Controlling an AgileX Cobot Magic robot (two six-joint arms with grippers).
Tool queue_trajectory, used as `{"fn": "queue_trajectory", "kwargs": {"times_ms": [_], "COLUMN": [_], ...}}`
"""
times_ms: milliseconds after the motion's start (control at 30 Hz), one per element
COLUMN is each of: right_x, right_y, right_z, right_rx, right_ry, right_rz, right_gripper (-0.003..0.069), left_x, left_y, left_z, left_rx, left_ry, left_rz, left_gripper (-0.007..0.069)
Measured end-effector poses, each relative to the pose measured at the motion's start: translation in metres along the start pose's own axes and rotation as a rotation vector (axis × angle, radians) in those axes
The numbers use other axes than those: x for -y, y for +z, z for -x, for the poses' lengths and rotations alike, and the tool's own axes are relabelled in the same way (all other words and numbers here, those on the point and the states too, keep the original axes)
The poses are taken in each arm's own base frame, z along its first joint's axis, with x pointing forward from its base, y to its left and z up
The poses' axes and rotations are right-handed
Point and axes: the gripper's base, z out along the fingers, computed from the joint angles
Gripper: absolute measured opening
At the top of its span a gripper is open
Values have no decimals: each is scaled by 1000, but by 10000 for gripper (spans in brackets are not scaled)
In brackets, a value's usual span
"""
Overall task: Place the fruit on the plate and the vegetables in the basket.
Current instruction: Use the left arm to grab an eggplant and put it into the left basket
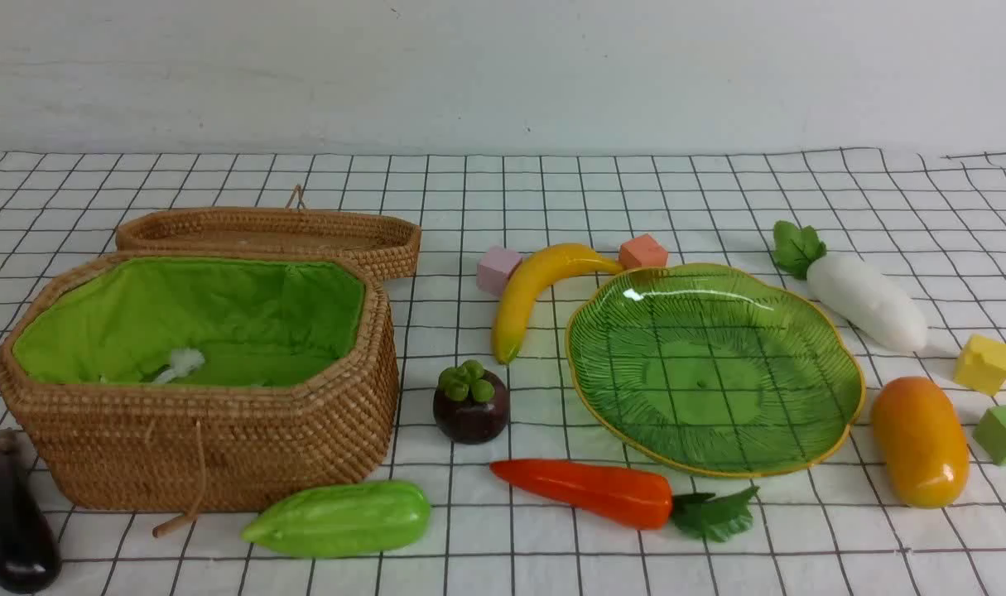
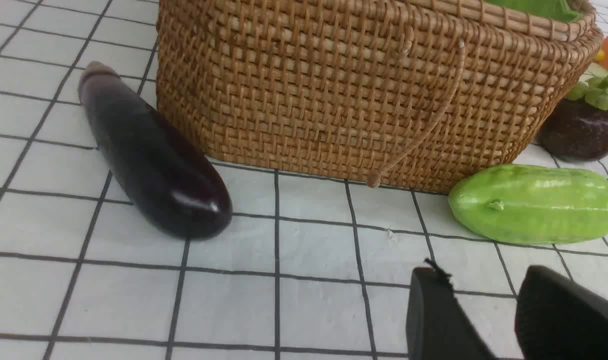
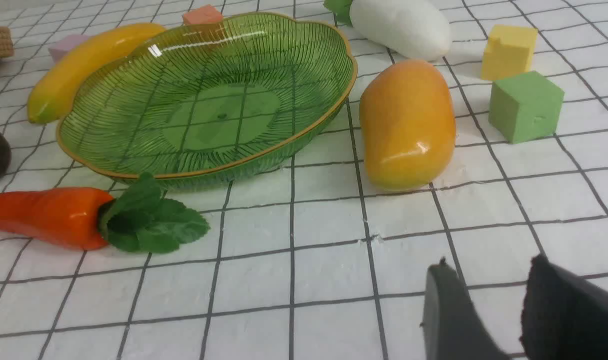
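Observation:
The green plate lies empty at centre right. A banana lies behind its left rim, a mangosteen to its left and a mango to its right. The rattan basket with green lining stands empty at the left. An eggplant lies at its left corner, a green gourd in front, a carrot before the plate, a white radish behind right. My left gripper is open above the cloth near the gourd. My right gripper is open in front of the mango.
The shallow rattan lid lies behind the basket. Foam cubes dot the checked cloth: pink and orange behind the plate, yellow and green at the far right. Neither arm shows in the front view.

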Motion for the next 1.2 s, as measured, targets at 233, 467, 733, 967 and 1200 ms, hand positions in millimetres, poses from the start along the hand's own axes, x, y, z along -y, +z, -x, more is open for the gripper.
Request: {"fn": "queue_trajectory", "kwargs": {"times_ms": [233, 467, 733, 967, 1200], "right_x": [0, 0, 0, 0, 0], "right_y": [0, 0, 0, 0, 0], "right_z": [0, 0, 0, 0, 0], "right_rx": [0, 0, 0, 0, 0], "right_ry": [0, 0, 0, 0, 0], "right_rz": [0, 0, 0, 0, 0], "right_gripper": [243, 243, 243, 243, 243], "left_x": [0, 0, 1, 8, 11], "left_y": [0, 0, 0, -2, -8], "left_z": [0, 0, 2, 17, 34], "left_rx": [0, 0, 20, 168, 261], "left_ry": [0, 0, -15, -467, -821], "left_rz": [0, 0, -7, -130, -230], "left_gripper": [238, 238, 238, 238, 195]}}
